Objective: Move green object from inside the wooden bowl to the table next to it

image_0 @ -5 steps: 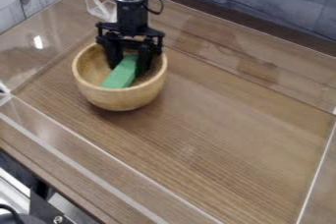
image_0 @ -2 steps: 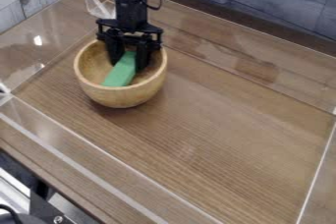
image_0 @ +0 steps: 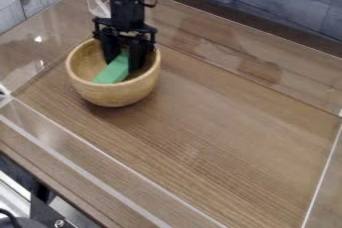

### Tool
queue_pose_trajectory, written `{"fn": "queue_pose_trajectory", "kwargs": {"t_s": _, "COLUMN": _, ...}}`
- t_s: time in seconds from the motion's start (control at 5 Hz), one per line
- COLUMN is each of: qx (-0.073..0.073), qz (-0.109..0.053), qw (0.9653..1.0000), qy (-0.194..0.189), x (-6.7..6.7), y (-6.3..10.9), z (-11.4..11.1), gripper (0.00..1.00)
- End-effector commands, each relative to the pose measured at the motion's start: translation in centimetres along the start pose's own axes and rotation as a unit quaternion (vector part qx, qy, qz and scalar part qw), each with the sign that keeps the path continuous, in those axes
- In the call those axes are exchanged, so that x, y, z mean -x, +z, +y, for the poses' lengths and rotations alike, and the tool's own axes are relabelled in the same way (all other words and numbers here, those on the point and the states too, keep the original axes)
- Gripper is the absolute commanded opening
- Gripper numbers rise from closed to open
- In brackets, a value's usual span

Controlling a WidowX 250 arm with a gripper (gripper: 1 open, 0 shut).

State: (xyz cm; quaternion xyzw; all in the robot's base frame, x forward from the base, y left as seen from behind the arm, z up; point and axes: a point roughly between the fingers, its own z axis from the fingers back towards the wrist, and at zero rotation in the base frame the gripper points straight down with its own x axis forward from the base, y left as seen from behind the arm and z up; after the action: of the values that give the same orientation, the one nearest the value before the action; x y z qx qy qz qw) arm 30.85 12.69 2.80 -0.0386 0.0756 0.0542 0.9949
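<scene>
The wooden bowl (image_0: 114, 74) stands on the table (image_0: 227, 122) at the left. Inside it the green object (image_0: 112, 70) lies tilted, its upper end raised toward the bowl's far wall. My gripper (image_0: 123, 52) points straight down into the far half of the bowl. Its black fingers (image_0: 102, 50) stand on either side of the green object's upper end and are closed on it. The fingertips are inside the bowl, in view above its near rim.
Clear acrylic walls (image_0: 34, 32) border the tabletop on all sides. The near wall (image_0: 160, 187) runs along the front edge. Bare wood grain stretches to the right of the bowl and in front of it.
The gripper has shifted a little to the left and rolled slightly. The green object and the bowl have shifted left with it.
</scene>
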Motion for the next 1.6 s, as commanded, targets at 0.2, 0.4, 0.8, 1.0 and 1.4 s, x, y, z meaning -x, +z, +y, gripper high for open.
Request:
{"fn": "queue_pose_trajectory", "kwargs": {"t_s": 0.2, "qx": 0.006, "qz": -0.017, "qw": 0.9997, "qy": 0.016, "x": -1.9, "y": 1.5, "z": -0.5, "gripper": 0.00}}
{"fn": "queue_pose_trajectory", "kwargs": {"t_s": 0.4, "qx": 0.013, "qz": -0.021, "qw": 0.9991, "qy": 0.033, "x": -1.5, "y": 2.8, "z": -1.1, "gripper": 0.00}}
{"fn": "queue_pose_trajectory", "kwargs": {"t_s": 0.8, "qx": 0.014, "qz": -0.021, "qw": 0.9997, "qy": 0.005, "x": -0.4, "y": 5.4, "z": -1.9, "gripper": 0.00}}
{"fn": "queue_pose_trajectory", "kwargs": {"t_s": 1.0, "qx": 0.015, "qz": -0.024, "qw": 0.9989, "qy": -0.038, "x": 0.4, "y": 7.8, "z": -2.3, "gripper": 0.00}}
{"fn": "queue_pose_trajectory", "kwargs": {"t_s": 1.4, "qx": 0.026, "qz": -0.035, "qw": 0.9988, "qy": -0.024, "x": 0.0, "y": 9.8, "z": -2.2, "gripper": 0.00}}
